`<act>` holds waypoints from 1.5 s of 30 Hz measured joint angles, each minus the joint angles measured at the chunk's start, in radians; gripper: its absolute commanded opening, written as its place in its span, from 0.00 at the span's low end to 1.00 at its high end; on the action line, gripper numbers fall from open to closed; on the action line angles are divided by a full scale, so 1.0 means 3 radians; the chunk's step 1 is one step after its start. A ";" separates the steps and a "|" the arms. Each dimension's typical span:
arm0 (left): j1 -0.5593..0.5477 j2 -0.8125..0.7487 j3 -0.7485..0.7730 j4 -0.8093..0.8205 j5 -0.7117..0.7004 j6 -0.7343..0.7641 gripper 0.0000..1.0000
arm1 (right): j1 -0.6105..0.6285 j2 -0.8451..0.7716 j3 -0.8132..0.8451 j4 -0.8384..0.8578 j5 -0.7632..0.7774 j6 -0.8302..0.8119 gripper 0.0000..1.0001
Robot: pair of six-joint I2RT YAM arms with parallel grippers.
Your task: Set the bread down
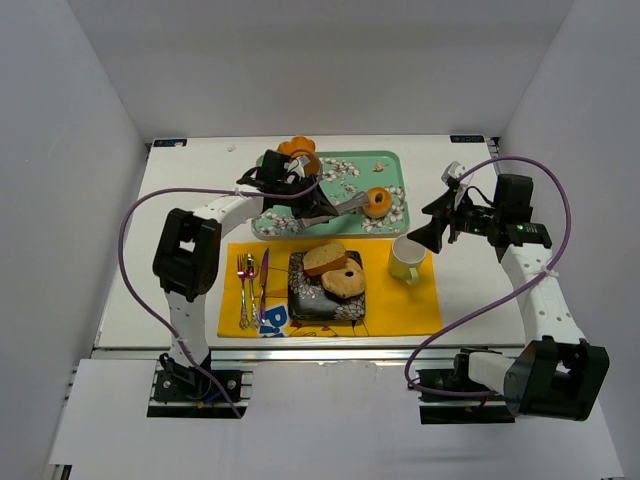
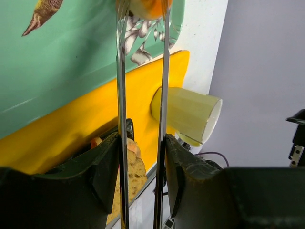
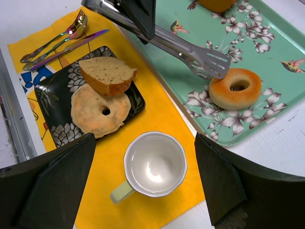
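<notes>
Donut beside tongs (left hand)

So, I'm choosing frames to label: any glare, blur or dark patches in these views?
Top external: even light, sharp. Left wrist: dark pincer fingers fill the bottom, donut cropped and soft. Right wrist: crisp, with sheen inside the cup and on the tongs.

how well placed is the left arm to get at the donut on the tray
Probably yes: the left gripper is shut on tongs whose tips sit right by the donut on the green tray, with nothing between them.
</notes>
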 measured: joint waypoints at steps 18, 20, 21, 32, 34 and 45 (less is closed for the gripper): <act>-0.0051 0.0205 0.0121 -0.0196 0.0095 0.0164 0.22 | 0.0000 -0.0042 -0.0062 0.0020 0.0027 0.0010 0.89; -0.0051 0.0205 0.0121 -0.0159 0.0121 0.0141 0.17 | 0.0000 -0.0042 -0.0062 0.0020 0.0028 0.0009 0.89; -0.0051 0.0205 0.0120 -0.0136 0.0130 0.0123 0.15 | 0.0000 -0.0042 -0.0062 0.0020 0.0027 0.0009 0.89; -0.0045 -0.0074 -0.0098 0.0261 0.0206 -0.0205 0.02 | 0.0000 -0.0099 -0.0062 0.0018 0.0050 -0.0004 0.89; -0.0038 -0.0217 -0.0145 0.0310 0.0205 -0.0233 0.00 | 0.0000 -0.0100 -0.0062 0.0018 0.0050 -0.0005 0.89; 0.0001 -0.1652 -0.0847 -0.0024 0.0103 0.0047 0.00 | 0.0000 -0.0100 -0.0062 0.0017 0.0048 -0.0011 0.89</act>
